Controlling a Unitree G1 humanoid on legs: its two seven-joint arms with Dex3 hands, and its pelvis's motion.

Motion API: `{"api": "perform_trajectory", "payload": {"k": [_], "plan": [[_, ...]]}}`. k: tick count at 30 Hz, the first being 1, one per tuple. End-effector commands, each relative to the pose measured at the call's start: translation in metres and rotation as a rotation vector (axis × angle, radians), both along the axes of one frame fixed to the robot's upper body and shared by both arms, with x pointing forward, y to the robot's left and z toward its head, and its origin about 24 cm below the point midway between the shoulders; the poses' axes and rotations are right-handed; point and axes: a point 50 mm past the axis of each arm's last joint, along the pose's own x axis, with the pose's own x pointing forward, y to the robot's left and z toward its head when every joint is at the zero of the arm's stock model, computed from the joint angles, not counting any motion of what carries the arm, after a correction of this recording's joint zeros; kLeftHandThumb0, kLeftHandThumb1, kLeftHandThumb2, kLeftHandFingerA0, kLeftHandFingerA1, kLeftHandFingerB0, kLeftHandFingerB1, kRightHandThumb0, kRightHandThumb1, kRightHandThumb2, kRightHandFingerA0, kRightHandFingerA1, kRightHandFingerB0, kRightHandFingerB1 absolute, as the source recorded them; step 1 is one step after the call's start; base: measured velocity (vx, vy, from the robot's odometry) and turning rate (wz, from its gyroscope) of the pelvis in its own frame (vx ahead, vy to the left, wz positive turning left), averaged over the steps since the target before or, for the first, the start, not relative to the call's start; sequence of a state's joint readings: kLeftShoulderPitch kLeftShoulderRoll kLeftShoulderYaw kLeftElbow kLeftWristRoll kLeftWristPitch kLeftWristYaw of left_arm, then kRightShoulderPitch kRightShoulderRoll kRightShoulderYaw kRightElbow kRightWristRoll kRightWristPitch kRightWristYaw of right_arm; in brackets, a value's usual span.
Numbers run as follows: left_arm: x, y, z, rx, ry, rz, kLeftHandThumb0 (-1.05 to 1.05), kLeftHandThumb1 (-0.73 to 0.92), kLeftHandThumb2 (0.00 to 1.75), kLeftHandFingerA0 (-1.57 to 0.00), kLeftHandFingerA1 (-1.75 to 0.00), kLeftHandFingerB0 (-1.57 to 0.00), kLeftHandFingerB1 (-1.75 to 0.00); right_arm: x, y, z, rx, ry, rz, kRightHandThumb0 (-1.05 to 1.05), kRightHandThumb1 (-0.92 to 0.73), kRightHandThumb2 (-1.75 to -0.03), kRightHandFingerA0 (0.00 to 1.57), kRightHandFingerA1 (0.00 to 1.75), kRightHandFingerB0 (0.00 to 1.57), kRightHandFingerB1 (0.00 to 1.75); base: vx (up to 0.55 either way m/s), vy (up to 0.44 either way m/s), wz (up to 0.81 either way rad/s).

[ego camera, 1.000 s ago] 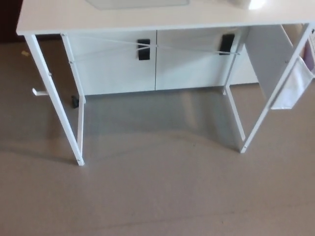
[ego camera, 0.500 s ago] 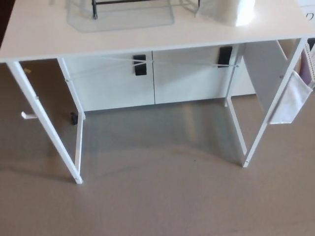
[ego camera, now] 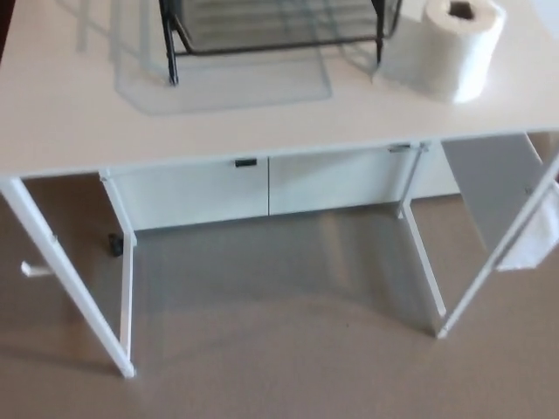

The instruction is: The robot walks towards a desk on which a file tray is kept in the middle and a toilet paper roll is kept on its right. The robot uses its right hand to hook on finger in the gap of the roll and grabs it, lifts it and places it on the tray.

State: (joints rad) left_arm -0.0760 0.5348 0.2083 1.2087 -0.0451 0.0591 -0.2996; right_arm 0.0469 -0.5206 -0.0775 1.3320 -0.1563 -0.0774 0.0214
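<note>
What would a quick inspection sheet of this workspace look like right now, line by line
Surface: white desk, top mostly bare.
Job's things: black wire file tray at the middle back, cut off by the picture's top edge; toilet paper roll upright to its right, apart from it, core hole facing up.
Clutter: nothing seen.
Hands: neither in view.
Cables: nothing seen.
Surroundings: grey-brown floor; white cabinet behind the desk legs; white panel under the desk's right end.

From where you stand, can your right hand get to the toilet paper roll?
Probably not yet. The toilet paper roll stands upright, hole up, on the desk, right of the file tray, with nothing blocking it. But neither hand shows, and the roll sits far back.
</note>
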Motion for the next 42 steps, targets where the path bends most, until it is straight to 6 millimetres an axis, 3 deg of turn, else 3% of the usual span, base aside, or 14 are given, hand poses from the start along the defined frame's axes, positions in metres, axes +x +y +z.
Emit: {"api": "perform_trajectory", "payload": {"k": [1,16,28,42], "plan": [[-0.001,0.003,0.002,0.012,0.000,-0.002,-0.99,0.69,1.75,-0.47,-1.32,-0.30,-1.22,-0.001,-0.005,0.004,-0.019,-0.001,-0.004,-0.81,-0.92,-0.85,0.34,0.50,0.21,0.39,0.27,0.025,0.10],[-0.001,0.003,0.002,0.011,0.003,-0.003,-0.99,0.69,1.75,-0.47,-1.32,-0.30,-1.22,-0.003,-0.006,0.004,-0.020,0.002,-0.005,-0.81,-0.92,-0.85,0.34,0.50,0.21,0.39,0.37,-0.073,0.13],[-0.004,0.003,0.001,0.010,0.010,0.000,-0.99,0.69,1.75,-0.47,-1.32,-0.30,-1.22,-0.004,-0.005,0.004,-0.021,0.008,-0.003,-0.81,-0.92,-0.85,0.34,0.50,0.21,0.39,0.23,0.143,-0.10],[-0.012,0.001,-0.004,0.002,0.023,0.014,-0.99,0.69,1.75,-0.47,-1.32,-0.30,-1.22,-0.002,-0.008,0.006,-0.030,0.019,0.010,-0.81,-0.92,-0.85,0.34,0.50,0.21,0.39,-0.07,-0.137,0.01]]}}
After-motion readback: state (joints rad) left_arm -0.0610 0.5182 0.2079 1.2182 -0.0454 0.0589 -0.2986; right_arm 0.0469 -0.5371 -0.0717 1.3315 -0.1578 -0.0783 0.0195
